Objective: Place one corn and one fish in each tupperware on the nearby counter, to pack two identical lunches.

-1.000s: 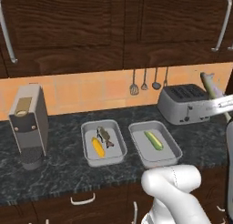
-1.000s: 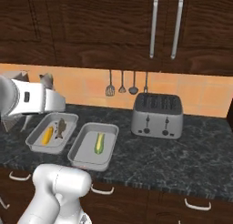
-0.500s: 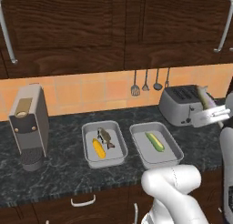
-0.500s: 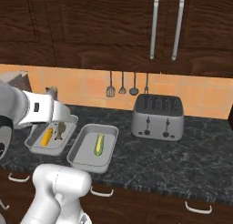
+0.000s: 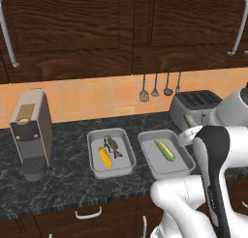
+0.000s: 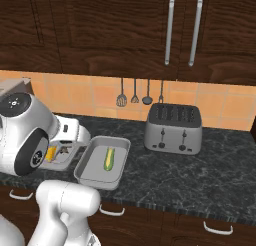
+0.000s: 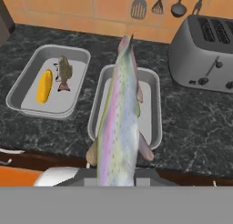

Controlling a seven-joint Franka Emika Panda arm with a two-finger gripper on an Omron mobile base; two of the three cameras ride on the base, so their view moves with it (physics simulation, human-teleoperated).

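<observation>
Left to right on the counter (image 5: 72,181): coffee machine (image 5: 31,133), left tray (image 5: 127,163), right tray (image 5: 147,157), toaster (image 6: 173,128).

Left tray is done: it holds 1 plain yellow corn (image 5: 105,157) and 1 dark spiky fish (image 5: 112,145), side by side, apart.

Right tray has the husked corn (image 5: 165,150) lying along it, no fish in it yet. In the hand view that tray's rim (image 7: 95,115) sits right behind the pale fish (image 7: 119,127), so we judge we are lined up roughly over it.

The pale fish hangs from the gripper (image 7: 116,173), long body stretching away from the camera, tail end farthest from the fingers. We read the gripper as closed around the fish near its mid-body; fingertips are hidden behind the body.

Handling, our judgement: light, slender, smooth-skinned, so likely slippery. Held near mid-body, it could swing or slide out. A grip at 1 end would carry it less steadily. It looks stiff here, no droop visible. It is longer than the corn, so we would lay it lengthwise beside the husked corn, not across the tray.

2 lunches: 1 packed, 1 short a fish.
</observation>
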